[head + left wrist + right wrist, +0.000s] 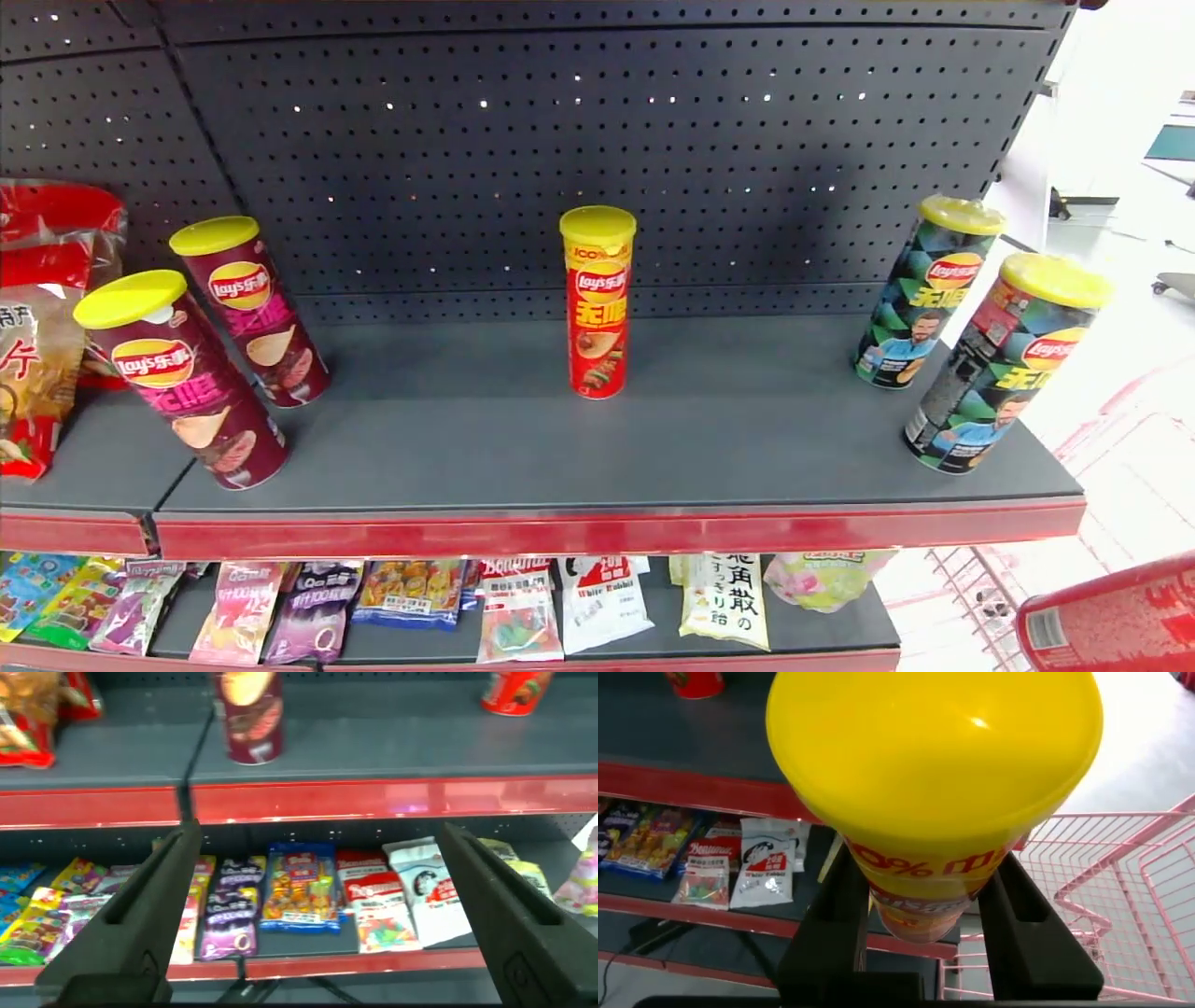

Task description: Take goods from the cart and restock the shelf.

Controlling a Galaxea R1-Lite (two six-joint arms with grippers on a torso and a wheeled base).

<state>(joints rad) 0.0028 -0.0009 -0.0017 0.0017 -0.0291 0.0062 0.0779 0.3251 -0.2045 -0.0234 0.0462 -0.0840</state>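
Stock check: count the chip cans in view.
6. Two maroon cans stand at the shelf's left, one red can mid-shelf, two green cans at its right. The held can sits in the right gripper. More may be hidden off-frame.

The left claw (318, 835) has its two black fingers (140, 915) spread wide apart, with nothing gripped between them. The right claw (924, 910) presses its fingers (836, 924) against both sides of a red cylindrical can with a yellow plastic lid (934, 775), the lid end facing its wrist
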